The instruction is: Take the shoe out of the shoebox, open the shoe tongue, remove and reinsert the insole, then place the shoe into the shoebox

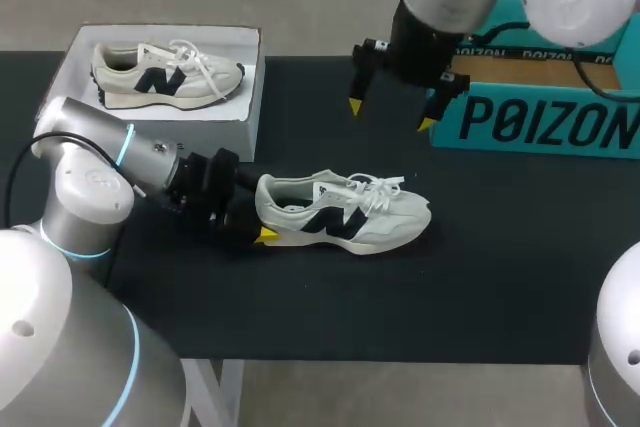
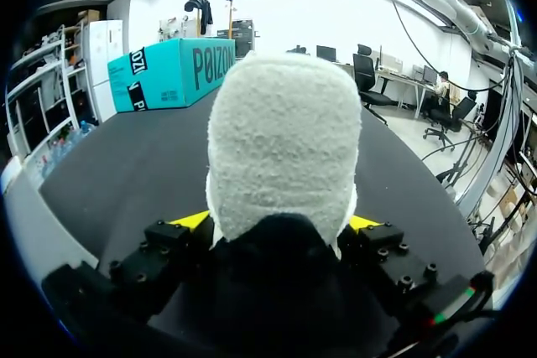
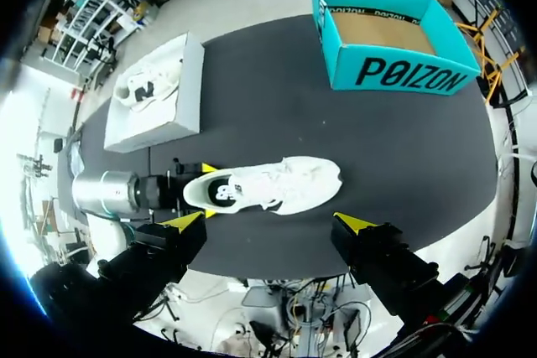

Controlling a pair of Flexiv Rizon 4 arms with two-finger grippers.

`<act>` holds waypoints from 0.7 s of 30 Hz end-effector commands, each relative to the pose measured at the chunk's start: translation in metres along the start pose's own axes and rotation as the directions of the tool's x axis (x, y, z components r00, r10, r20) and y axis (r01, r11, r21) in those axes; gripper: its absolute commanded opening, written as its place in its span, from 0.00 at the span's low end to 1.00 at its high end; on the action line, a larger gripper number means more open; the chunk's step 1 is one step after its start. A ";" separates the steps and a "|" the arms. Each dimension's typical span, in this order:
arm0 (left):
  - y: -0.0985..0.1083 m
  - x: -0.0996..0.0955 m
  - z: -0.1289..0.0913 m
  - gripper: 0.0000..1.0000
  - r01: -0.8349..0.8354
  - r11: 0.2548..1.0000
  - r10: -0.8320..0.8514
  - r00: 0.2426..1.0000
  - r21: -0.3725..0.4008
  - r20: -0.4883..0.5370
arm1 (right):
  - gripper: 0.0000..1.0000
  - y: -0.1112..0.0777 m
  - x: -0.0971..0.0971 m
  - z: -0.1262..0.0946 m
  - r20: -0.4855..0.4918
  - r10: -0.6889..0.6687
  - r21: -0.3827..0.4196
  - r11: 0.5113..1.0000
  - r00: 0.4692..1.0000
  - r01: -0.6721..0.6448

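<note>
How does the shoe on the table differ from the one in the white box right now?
The table shoe lies on the black table; the boxed shoe sits inside the white box. The table shoe's heel is clamped by the left gripper; the boxed shoe is untouched. Both are pale sneakers with dark side marks, upright on their soles, toes toward my right.

Big black block letters run along the side of the teal box [image 1: 540, 122], smaller black print along its inner rim, and a dark logo marks the shoe [image 1: 345, 212] on the table [image 1: 500, 277] and the second shoe [image 1: 165, 74].
</note>
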State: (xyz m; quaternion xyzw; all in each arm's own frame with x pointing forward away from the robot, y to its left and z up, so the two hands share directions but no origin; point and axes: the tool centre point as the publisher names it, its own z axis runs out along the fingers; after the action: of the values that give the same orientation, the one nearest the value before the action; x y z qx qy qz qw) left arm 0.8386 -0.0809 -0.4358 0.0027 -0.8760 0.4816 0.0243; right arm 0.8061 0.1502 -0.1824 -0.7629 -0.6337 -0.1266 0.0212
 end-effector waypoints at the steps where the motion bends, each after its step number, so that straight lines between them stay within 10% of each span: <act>1: 0.003 -0.002 0.004 0.00 -0.001 1.000 0.001 1.000 0.000 0.001 | 1.00 -0.007 0.027 0.037 0.136 0.156 -0.110 0.984 0.978 -0.142; 9: 0.003 -0.002 0.004 0.00 -0.001 1.000 0.001 1.000 0.000 0.001 | 1.00 -0.012 0.061 0.072 0.153 0.169 -0.123 0.981 0.974 -0.151; 21: 0.003 -0.002 0.004 0.00 -0.001 1.000 0.001 1.000 0.000 0.001 | 1.00 -0.023 0.078 0.114 0.199 -0.224 -0.114 0.962 0.954 0.249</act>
State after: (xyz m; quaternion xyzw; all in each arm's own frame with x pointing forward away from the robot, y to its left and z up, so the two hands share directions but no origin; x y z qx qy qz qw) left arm 0.8387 -0.0811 -0.4358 0.0027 -0.8760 0.4817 0.0243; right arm 0.8107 0.2359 -0.2671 -0.7090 -0.6881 -0.1217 -0.0949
